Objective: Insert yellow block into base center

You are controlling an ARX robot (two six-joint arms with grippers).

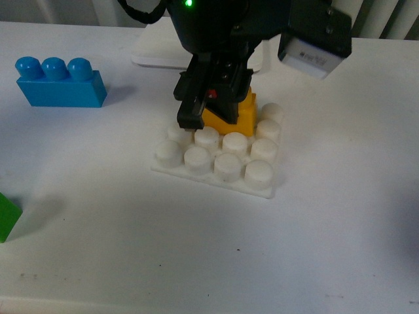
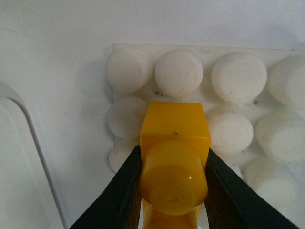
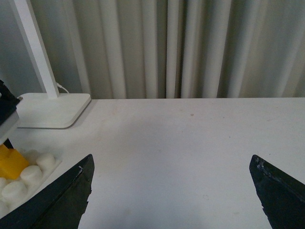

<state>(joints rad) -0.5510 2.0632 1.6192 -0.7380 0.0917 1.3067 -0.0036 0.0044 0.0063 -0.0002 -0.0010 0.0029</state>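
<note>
The yellow block [image 2: 174, 143] is small, hard plastic, so it is judged to be light, stiff and a bit slippery on its smooth sides. It is not likely to break. The best place to be held is on the two long flat sides, and that is where it is held now, by the left end effector [image 2: 173, 188], which is closed tight on it.

In the front view the block [image 1: 243, 112] is seen on the base [image 1: 219, 175], near the middle and toward the back rows of bumps. Whether it is pushed all the way down cannot be told. Its bumps point up, and its long side runs from left to right.

The right end effector [image 3: 174, 193] is spread wide with nothing in it, over the bare bench [image 3: 190, 143]. A blue block [image 1: 60, 83] is seen well apart on the left.
</note>
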